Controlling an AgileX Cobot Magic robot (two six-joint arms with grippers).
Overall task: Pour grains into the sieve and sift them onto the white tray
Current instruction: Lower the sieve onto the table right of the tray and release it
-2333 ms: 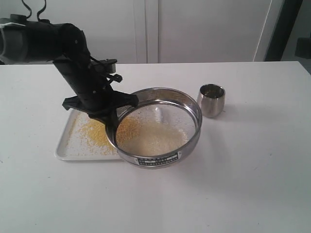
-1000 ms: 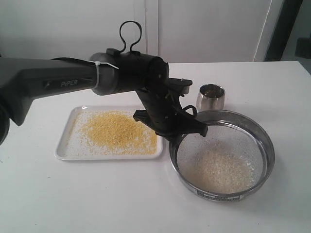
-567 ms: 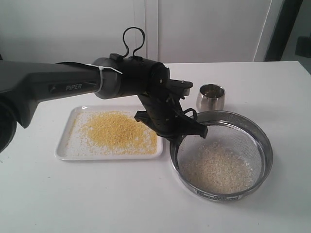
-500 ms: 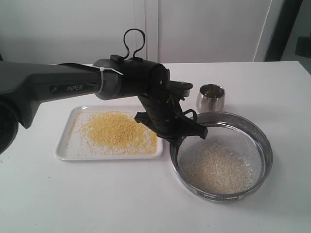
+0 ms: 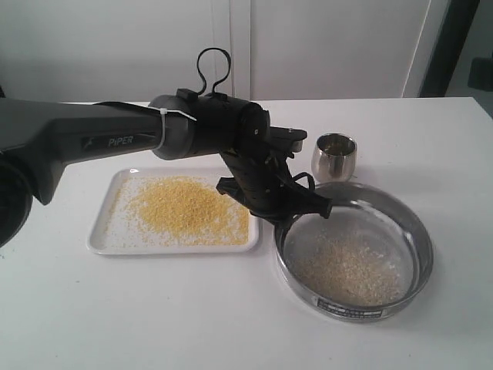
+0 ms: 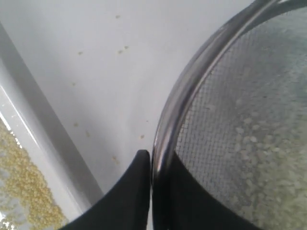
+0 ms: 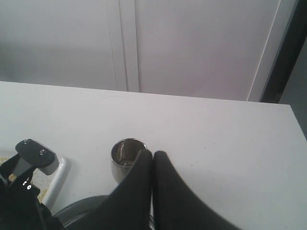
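The sieve (image 5: 420,250) sits low and level at the tabletop, just right of the white tray (image 5: 104,240). My left gripper (image 5: 296,212) is opening around the sieve's left rim (image 6: 192,86), one finger outside and one inside. Coarse pale grains (image 5: 347,270) lie on the mesh (image 6: 268,158). Fine golden-yellow grains (image 5: 189,208) are heaped on the tray (image 6: 29,124), and a few specks dot the table between tray and sieve. My right gripper (image 7: 153,154) is shut on nothing, up above the table; it does not show in the exterior view.
A small steel cup (image 5: 334,158) stands upright just behind the sieve, also seen past my right fingertips as the cup (image 7: 123,153). The left arm (image 5: 115,135) stretches across over the tray. White wall panels rise behind the table.
The left gripper carried the sieve off the tray to the right and lowered it to the table. The yellow heap on the tray is now uncovered. Only pale grains stay in the sieve.
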